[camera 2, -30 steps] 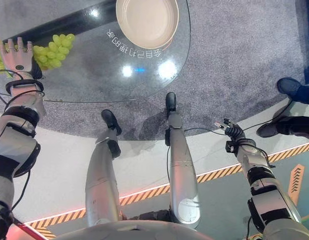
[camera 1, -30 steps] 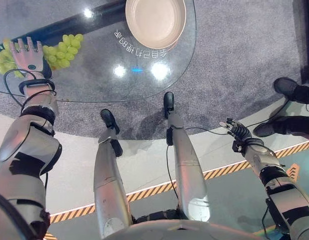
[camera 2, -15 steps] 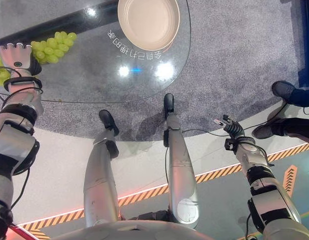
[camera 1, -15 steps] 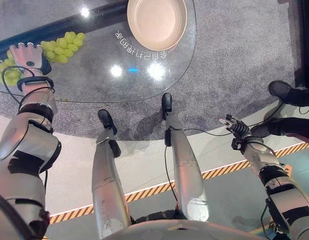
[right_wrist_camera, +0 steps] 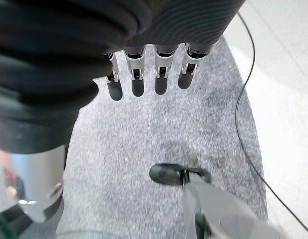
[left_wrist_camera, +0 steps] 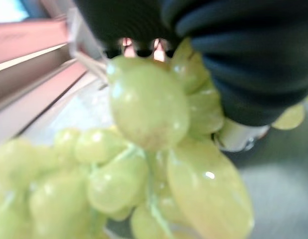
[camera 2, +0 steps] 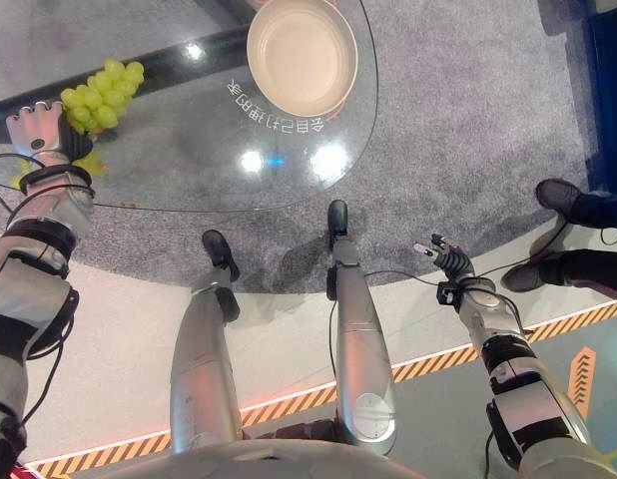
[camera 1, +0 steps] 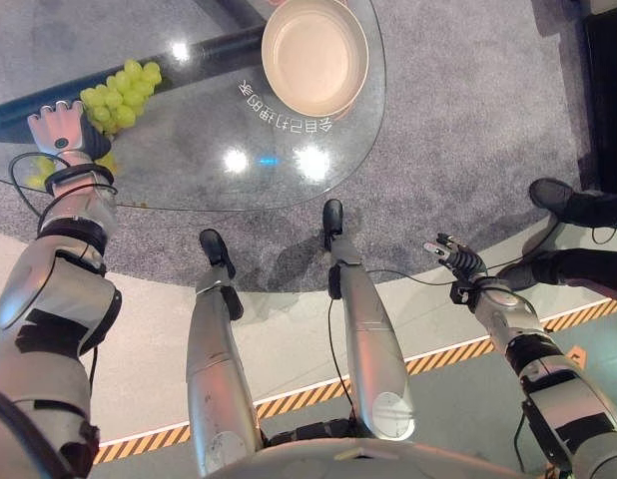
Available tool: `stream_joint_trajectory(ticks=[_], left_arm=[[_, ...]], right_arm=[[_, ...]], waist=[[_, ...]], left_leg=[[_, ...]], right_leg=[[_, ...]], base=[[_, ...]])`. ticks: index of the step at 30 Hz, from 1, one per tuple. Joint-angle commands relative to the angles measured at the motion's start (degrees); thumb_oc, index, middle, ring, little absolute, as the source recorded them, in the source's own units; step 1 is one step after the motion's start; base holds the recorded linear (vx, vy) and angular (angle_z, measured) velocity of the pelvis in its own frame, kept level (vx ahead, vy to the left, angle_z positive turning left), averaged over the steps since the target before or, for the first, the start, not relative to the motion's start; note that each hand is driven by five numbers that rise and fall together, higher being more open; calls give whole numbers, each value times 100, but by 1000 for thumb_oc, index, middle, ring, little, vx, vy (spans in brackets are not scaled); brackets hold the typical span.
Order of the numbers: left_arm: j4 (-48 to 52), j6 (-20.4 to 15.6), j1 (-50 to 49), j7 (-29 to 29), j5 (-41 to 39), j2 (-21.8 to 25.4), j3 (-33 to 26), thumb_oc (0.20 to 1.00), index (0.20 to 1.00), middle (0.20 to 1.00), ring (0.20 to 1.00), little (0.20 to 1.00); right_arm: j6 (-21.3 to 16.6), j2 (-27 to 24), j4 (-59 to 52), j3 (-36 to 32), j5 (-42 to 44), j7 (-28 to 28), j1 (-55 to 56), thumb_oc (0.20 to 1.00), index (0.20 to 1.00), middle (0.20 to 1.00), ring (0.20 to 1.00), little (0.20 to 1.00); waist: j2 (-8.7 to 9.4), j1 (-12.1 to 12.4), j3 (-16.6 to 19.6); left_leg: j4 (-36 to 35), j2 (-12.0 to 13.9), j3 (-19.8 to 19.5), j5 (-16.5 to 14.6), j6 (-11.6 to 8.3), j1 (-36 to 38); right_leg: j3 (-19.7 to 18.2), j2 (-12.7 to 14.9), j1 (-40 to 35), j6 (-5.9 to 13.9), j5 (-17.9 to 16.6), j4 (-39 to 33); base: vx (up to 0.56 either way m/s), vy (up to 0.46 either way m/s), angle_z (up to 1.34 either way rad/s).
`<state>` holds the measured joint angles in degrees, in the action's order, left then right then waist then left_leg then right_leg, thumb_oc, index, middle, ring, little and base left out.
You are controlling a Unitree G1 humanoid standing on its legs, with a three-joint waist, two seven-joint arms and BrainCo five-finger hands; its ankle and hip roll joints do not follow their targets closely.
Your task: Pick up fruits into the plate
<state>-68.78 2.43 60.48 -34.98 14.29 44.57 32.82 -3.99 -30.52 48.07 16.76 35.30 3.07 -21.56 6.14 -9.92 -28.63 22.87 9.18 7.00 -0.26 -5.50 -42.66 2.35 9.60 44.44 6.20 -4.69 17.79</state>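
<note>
The grapes (camera 1: 121, 85) are gripped in the left hand (camera 1: 61, 128) above the glass worktop (camera 1: 204, 150), well apart from the plate (camera 1: 315, 55). Carry them level and release over the plate's middle. Right hand (camera 1: 450, 251) hangs open, idle. Earlier the bunch lay on the worktop; now it is raised.

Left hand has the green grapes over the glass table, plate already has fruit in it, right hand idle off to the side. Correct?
Not quite: the plate is empty, as the left eye view shows. The rest holds: the left hand is shut on the green grapes over the glass table, and the right hand hangs idle off to the side, fingers relaxed.
</note>
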Motion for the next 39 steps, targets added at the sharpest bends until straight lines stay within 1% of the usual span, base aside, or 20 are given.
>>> stream_joint_trajectory(ticks=[1,4,5,6,7,10,12,13,15,20,21,23,26,28,29,30,33,34,37,39], left_arm=[[375,-324,-153,-268,-732,460,-650,200,200,200,200,200],[604,-407,-313,-399,-773,492,-819,200,200,200,200,200],[878,-484,-554,-470,-712,512,-1048,200,200,200,200,200],[1009,-550,-657,-538,-767,538,-1137,200,200,200,200,200],[1062,-555,-710,-542,-759,530,-1201,200,200,200,200,200],[1475,-759,-1064,-687,-772,475,-1541,200,200,200,200,200],[1845,-904,-1401,-726,-748,428,-1747,200,200,200,200,200],[2196,-1019,-1727,-790,-642,392,-1897,200,200,200,200,200],[2459,-1158,-1997,-815,-554,358,-2019,200,200,200,200,200],[3214,-1439,-2793,-792,-96,212,-2115,200,200,200,200,200],[3410,-1565,-3031,-766,-2,161,-2122,200,200,200,200,200],[3650,-1594,-3247,-757,224,66,-2140,200,200,200,200,200],[4076,-1736,-3634,-684,492,-112,-2087,200,200,200,200,200],[4281,-1909,-3766,-638,586,-272,-1955,200,200,200,200,200],[4291,-1914,-3771,-633,591,-280,-1948,200,200,200,200,200],[4383,-1999,-3785,-598,640,-338,-1896,200,200,200,200,200],[4700,-2028,-3833,-402,601,-539,-1721,200,200,200,200,200],[4819,-2039,-3848,-319,609,-614,-1638,200,200,200,200,200],[5134,-2093,-3950,-70,602,-741,-1577,200,200,200,200,200],[5246,-2129,-3990,61,583,-785,-1552,200,200,200,200,200]], right_arm=[[-301,-211,-695,3,-486,-145,520,1000,1000,1000,1000,1000],[-503,-219,-931,54,-609,-77,598,1000,1000,1000,1000,1000],[-567,-220,-1336,67,-596,-75,722,1000,1000,1000,1000,1000],[-685,-218,-1455,54,-615,-40,782,1000,1000,1000,1000,1000],[-725,-211,-1511,51,-638,-36,813,1000,1000,1000,1000,1000],[-940,-159,-1802,-12,-712,90,981,1000,1000,1000,1000,1000],[-994,-143,-2081,-71,-771,234,1121,1000,1000,1000,1000,1000],[-1004,-111,-2331,-137,-813,370,1237,1000,1000,1000,1000,1000],[-1077,-96,-2558,-196,-840,514,1303,1000,1000,1000,1000,1000],[-948,-21,-3232,-304,-880,859,1445,1000,1000,1000,1000,1000],[-977,-25,-3382,-315,-958,993,1444,1000,1000,1000,1000,1000],[-873,-38,-3580,-314,-980,1070,1403,1000,1000,1000,1000,1000],[-675,-41,-3950,-205,-1003,1215,1147,1000,1000,1000,1000,1000],[-406,19,-4133,-38,-1064,1325,798,1000,1000,1000,1000,1000],[-381,23,-4140,-23,-1048,1309,779,1000,1000,1000,1000,1000],[-242,32,-4256,50,-1031,1298,624,1000,1000,1000,1000,1000],[87,127,-4500,359,-1061,1378,172,1000,1000,1000,1000,1000],[259,176,-4627,514,-1119,1395,7,1000,1000,1000,1000,1000],[607,226,-4956,729,-1189,1387,-210,1000,1000,1000,1000,1000],[709,220,-5111,792,-1197,1418,-279,1000,1000,1000,1000,1000]], waist=[[-130,90,-117],[-180,120,-117],[-230,169,-117],[-252,192,-117],[-261,202,-117],[-350,270,-116],[-406,312,4],[-435,350,150],[-456,387,297],[-496,493,828],[-510,519,972],[-516,551,1109],[-509,659,1425],[-493,755,1649],[-492,757,1655],[-481,791,1745],[-485,863,1959],[-490,886,2032],[-493,925,2130],[-496,936,2168]], left_leg=[[-628,-762,162,-171,152,630],[-688,-777,128,-173,152,817],[-799,-789,111,-172,139,1135],[-846,-791,101,-170,130,1274],[-870,-793,96,-168,126,1346],[-1018,-786,76,-176,96,1820],[-1182,-786,64,-166,73,2135],[-1340,-779,74,-156,57,2389],[-1491,-764,82,-119,43,2571],[-1903,-709,88,-100,19,3182],[-2010,-683,117,-86,10,3368],[-2073,-660,132,-79,9,3515],[-2205,-591,155,-80,3,3832],[-2275,-548,149,-90,13,4046],[-2281,-545,148,-90,14,4066],[-2292,-524,137,-97,18,4139],[-2303,-461,134,-145,7,4350],[-2328,-439,147,-155,1,4428],[-2431,-396,164,-159,-3,4613],[-2463,-378,183,-158,-10,4671]], right_leg=[[288,-578,-636,-166,505,-110],[301,-541,-799,-159,556,-110],[328,-495,-1097,-155,614,-156],[343,-475,-1234,-153,639,-180],[358,-464,-1306,-152,652,-191],[464,-368,-1788,-123,723,-279],[529,-287,-2127,-96,731,-432],[581,-225,-2403,-70,727,-583],[627,-181,-2614,-51,705,-723],[761,-117,-3349,10,692,-1135],[835,-99,-3561,31,662,-1266],[878,-83,-3710,51,634,-1345],[984,-62,-4055,76,599,-1505],[1075,-62,-4304,81,598,-1592],[1078,-63,-4326,82,595,-1602],[1099,-58,-4405,83,588,-1630],[1111,-64,-4645,74,606,-1700],[1129,-70,-4725,78,614,-1723],[1135,-82,-4902,90,615,-1815],[1145,-84,-4962,95,612,-1851]], base=[[-11,11,6],[-11,-9,2],[-25,-45,7],[-20,-47,9],[-3,-29,9],[-3,-29,8],[31,-15,14],[44,-18,11],[34,-24,11],[81,-40,8],[112,-32,10],[105,-35,4],[101,-66,3],[85,-83,-2],[78,-84,5],[68,-44,5],[98,-37,1],[92,-30,-3],[55,-23,1],[0,0,0]])
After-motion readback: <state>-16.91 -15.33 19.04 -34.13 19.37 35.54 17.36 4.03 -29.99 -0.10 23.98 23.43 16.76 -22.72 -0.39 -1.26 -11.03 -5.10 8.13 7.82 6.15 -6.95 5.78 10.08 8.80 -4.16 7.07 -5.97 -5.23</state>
